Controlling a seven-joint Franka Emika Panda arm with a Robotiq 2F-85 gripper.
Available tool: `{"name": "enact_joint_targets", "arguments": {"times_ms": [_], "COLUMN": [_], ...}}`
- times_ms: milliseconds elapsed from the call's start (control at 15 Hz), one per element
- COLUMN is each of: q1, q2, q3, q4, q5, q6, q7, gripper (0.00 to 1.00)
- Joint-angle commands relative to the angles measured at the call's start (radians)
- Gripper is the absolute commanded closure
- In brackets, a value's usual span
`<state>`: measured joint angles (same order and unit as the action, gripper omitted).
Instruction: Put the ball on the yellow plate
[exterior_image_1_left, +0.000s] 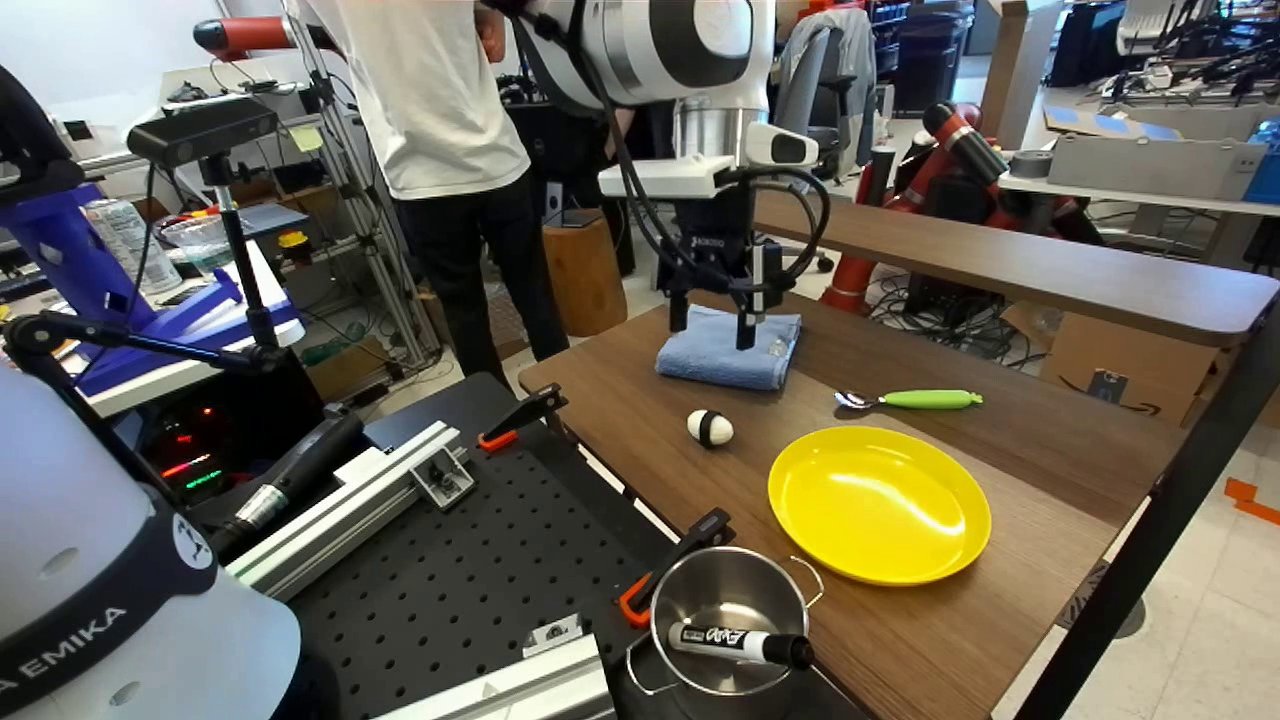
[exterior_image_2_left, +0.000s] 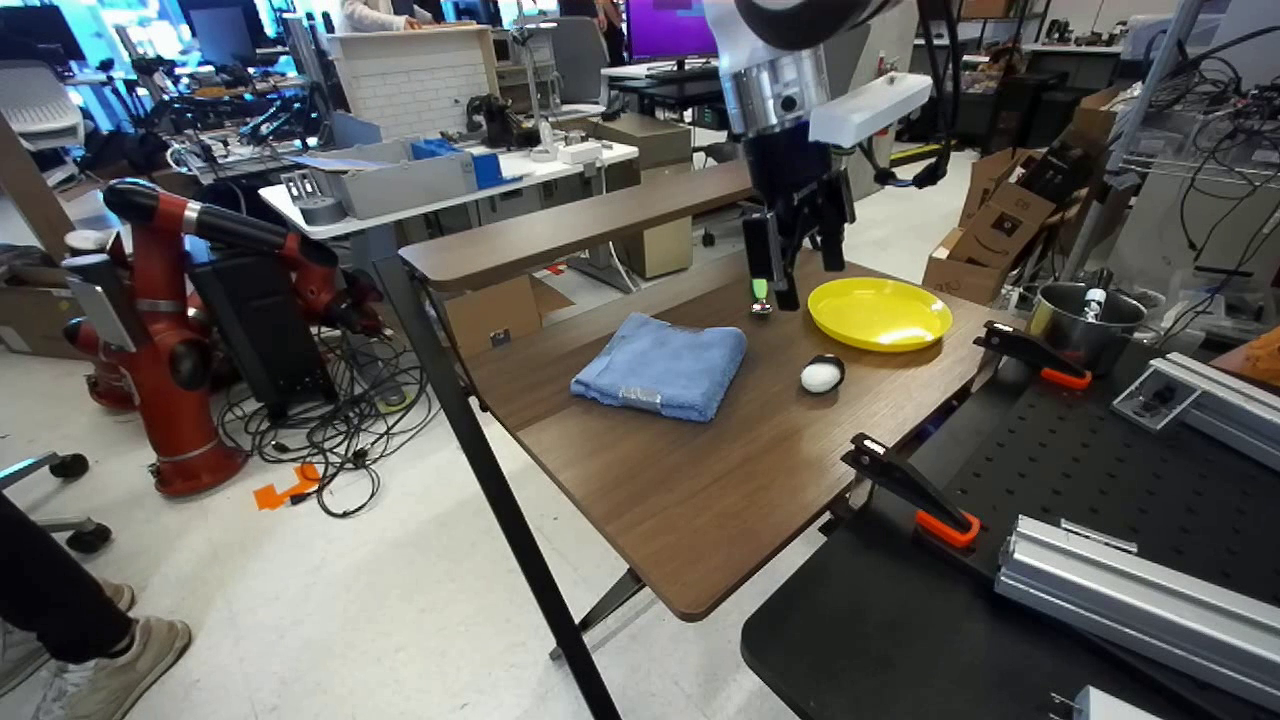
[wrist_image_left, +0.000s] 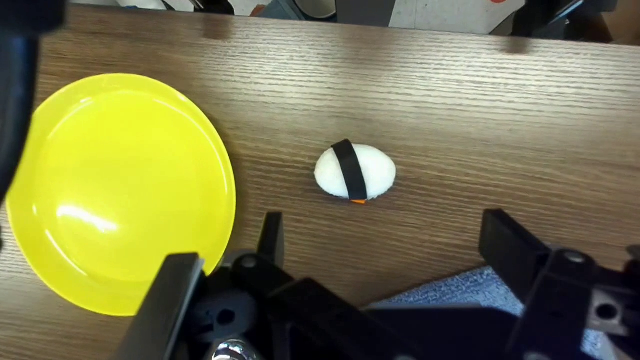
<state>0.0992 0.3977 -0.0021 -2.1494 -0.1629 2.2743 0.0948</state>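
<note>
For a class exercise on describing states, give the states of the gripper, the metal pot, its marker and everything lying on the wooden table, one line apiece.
gripper: open, holding nothing
yellow plate: face up, bare
ball: lying on the table, off the plate
blue towel: folded
green-handled utensil: lying on the table
metal pot: upright, lidless
marker: leaning in the pot, looks capped

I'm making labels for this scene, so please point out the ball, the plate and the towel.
Ball (wrist_image_left: 353, 171): in the wrist view, on its black band.
Plate (exterior_image_1_left: 880, 506): in an exterior view, on its bare middle.
Towel (exterior_image_2_left: 660, 366): in an exterior view, on its folded top.
</note>
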Motion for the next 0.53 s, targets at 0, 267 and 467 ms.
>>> {"name": "enact_joint_targets", "arguments": {"times_ms": [0,267,467], "q1": [0.009,0.025,0.041], "q2": [0.059,0.128,0.174], "q3": [-0.022,-0.047,-0.056], "q4": [0.006,-0.003,0.0], "q5": [-0.053,-0.076,-0.084], "q6": [0.078,0.178,0.231], "q7": [0.041,0.083,0.103], "gripper": [0.0,0.0,0.0]}}
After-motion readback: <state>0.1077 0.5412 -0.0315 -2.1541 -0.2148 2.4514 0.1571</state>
